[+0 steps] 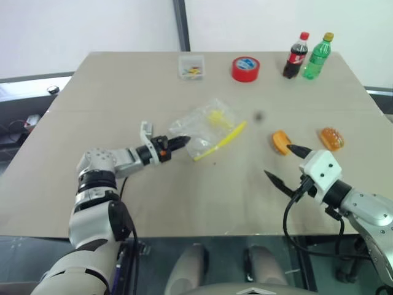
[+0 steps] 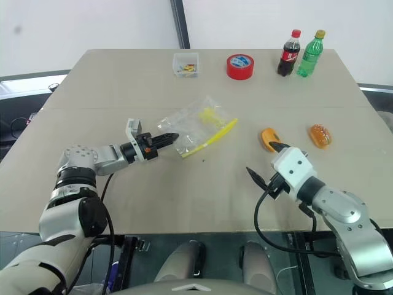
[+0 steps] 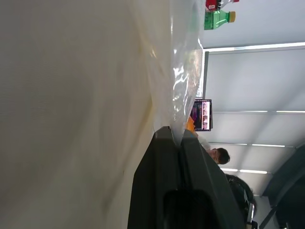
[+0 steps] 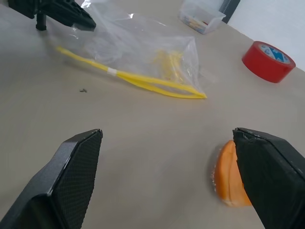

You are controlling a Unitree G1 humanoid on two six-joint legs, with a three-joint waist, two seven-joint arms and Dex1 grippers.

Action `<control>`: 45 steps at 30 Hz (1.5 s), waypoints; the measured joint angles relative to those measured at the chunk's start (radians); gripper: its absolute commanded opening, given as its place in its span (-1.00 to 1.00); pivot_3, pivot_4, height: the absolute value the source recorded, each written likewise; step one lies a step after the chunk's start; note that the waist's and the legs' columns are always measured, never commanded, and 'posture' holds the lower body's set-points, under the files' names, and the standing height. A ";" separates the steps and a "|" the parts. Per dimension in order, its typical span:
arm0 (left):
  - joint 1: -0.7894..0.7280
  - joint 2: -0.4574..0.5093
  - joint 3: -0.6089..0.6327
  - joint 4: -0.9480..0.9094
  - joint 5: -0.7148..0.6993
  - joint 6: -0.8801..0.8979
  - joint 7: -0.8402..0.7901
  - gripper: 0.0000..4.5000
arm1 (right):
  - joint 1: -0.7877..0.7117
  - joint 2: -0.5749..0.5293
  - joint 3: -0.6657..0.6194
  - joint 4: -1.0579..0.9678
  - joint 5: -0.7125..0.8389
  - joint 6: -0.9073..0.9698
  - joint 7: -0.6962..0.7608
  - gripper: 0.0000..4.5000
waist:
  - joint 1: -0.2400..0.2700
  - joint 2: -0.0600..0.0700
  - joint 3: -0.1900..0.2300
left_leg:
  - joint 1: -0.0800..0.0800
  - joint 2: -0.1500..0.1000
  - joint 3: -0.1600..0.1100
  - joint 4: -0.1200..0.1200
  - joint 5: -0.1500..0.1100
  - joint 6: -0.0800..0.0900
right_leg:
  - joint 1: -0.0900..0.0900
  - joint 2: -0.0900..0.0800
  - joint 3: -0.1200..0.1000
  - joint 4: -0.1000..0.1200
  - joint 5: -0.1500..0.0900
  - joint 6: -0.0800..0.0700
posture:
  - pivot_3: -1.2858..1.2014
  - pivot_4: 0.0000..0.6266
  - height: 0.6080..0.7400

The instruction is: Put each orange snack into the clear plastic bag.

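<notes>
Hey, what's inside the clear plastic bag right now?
No orange snack shows inside the crinkled clear plastic bag with the yellow strip, just its yellow print. The left hand covers one edge. Both glossy orange snacks lie on the table.

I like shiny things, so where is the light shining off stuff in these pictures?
In the left wrist view, white glints run down the clear plastic bag pinched in the left claw. In the right wrist view, the bag's crinkles shine too, and the red tape roll has a glossy rim.

Tan table (image 1: 123, 196), bag (image 1: 206, 126), 2 snacks (image 1: 281, 142), tape (image 1: 245, 69), bottles (image 1: 296, 56), box (image 1: 191, 67)
</notes>
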 measured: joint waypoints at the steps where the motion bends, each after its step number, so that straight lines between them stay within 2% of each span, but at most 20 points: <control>1: 0.000 0.000 0.007 0.001 0.000 0.004 -0.001 -0.95 | -0.001 0.004 0.007 0.000 -0.010 -0.008 -0.002 1.00 | 0.000 0.000 0.000 | 0.000 0.000 0.000 0.000 0.000 0.000 | 0.000 0.000 0.000 0.000 0.000 0.000 | 0.03 -0.52 1.00; 7: 0.002 -0.001 0.047 -0.037 -0.039 0.133 0.003 -0.95 | -0.075 0.023 0.132 0.043 -0.139 -0.091 -0.032 1.00 | -0.006 -0.003 0.002 | -0.002 0.000 0.000 0.000 0.000 -0.001 | -0.003 0.000 0.000 0.001 0.000 0.000 | 0.03 -0.52 1.00; 9: 0.002 0.019 0.064 -0.089 -0.081 0.235 -0.007 -0.95 | -0.195 0.022 0.268 0.173 -0.318 -0.184 -0.067 1.00 | -0.017 -0.007 0.004 | -0.002 -0.001 0.001 0.000 0.003 -0.005 | -0.005 0.001 0.001 0.003 0.000 0.000 | 0.03 -0.52 1.00; 11: 0.001 0.047 0.054 -0.110 -0.113 0.273 -0.026 -0.95 | -0.259 0.030 0.334 0.260 -0.416 -0.233 -0.090 1.00 | -0.024 -0.008 0.005 | -0.002 -0.001 0.001 0.000 0.004 -0.006 | -0.006 0.001 0.001 0.005 0.000 0.000 | 0.03 -0.52 1.00; 15: 0.007 0.160 -0.060 -0.169 -0.206 0.298 -0.099 -0.95 | -0.416 0.100 0.451 0.513 -0.617 -0.372 -0.179 1.00 | -0.033 -0.009 0.006 | -0.003 0.001 0.002 -0.001 0.005 -0.008 | -0.010 0.001 0.004 0.008 0.000 -0.001 | 0.03 -0.52 1.00; 22: 0.063 0.213 -0.170 -0.239 -0.294 0.301 -0.153 -0.95 | -0.544 0.219 0.501 0.780 -0.723 -0.549 -0.287 1.00 | -0.032 -0.010 0.006 | -0.006 0.002 0.004 -0.001 0.005 -0.009 | -0.014 0.001 0.007 0.010 0.000 -0.001 | 0.03 -0.52 1.00; 27: 0.116 0.225 -0.169 -0.293 -0.358 0.301 -0.139 -0.95 | -0.624 0.316 0.512 0.965 -0.724 -0.651 -0.312 1.00 | -0.035 -0.010 0.006 | -0.006 0.003 0.005 -0.001 0.005 -0.009 | -0.015 0.001 0.007 0.011 0.000 -0.001 | 0.03 -0.52 1.00; 28: 0.119 0.226 -0.167 -0.295 -0.365 0.301 -0.134 -1.00 | -0.639 0.331 0.512 1.000 -0.721 -0.667 -0.313 0.82 | -0.034 -0.010 0.006 | -0.006 0.003 0.005 -0.001 0.005 -0.009 | -0.015 0.001 0.007 0.011 0.000 -0.001 | 0.03 -0.52 1.00; 29: 0.119 0.226 -0.166 -0.295 -0.365 0.301 -0.132 -1.00 | -0.643 0.334 0.512 1.008 -0.721 -0.669 -0.314 0.73 | -0.034 -0.010 0.006 | -0.006 0.003 0.004 -0.001 0.005 -0.009 | -0.015 0.001 0.007 0.012 0.000 -0.001 | 0.03 -0.52 1.00; 30: 0.128 0.227 -0.160 -0.299 -0.378 0.301 -0.116 -1.00 | -0.672 0.359 0.510 1.068 -0.715 -0.695 -0.320 0.45 | -0.034 -0.010 0.006 | -0.006 0.003 0.004 -0.001 0.006 -0.009 | -0.015 0.001 0.007 0.012 0.000 -0.001 | 0.03 -0.52 1.00; 33: 0.140 0.227 -0.143 -0.317 -0.398 0.301 -0.092 -1.00 | -0.691 0.373 0.503 1.116 -0.705 -0.717 -0.321 0.01 | -0.033 -0.010 0.006 | -0.006 0.003 0.004 -0.001 0.006 -0.010 | -0.015 0.001 0.008 0.011 0.000 -0.001 | 0.03 -0.52 1.00; 38: 0.169 0.217 -0.086 -0.342 -0.428 0.301 -0.040 -1.00 | -0.695 0.362 0.471 1.126 -0.688 -0.737 -0.318 -0.98 | -0.034 -0.010 0.006 | -0.006 0.003 0.004 -0.001 0.006 -0.010 | -0.016 0.001 0.008 0.012 0.000 -0.001 | 0.03 -0.52 1.00; 45: 0.183 0.186 -0.047 -0.393 -0.431 0.298 0.007 -1.00 | -0.701 0.355 0.451 1.125 -0.676 -0.741 -0.315 -0.98 | -0.034 -0.010 0.006 | -0.006 0.003 0.005 -0.001 0.006 -0.010 | -0.016 0.001 0.008 0.012 0.000 -0.001 | 0.03 -0.52 1.00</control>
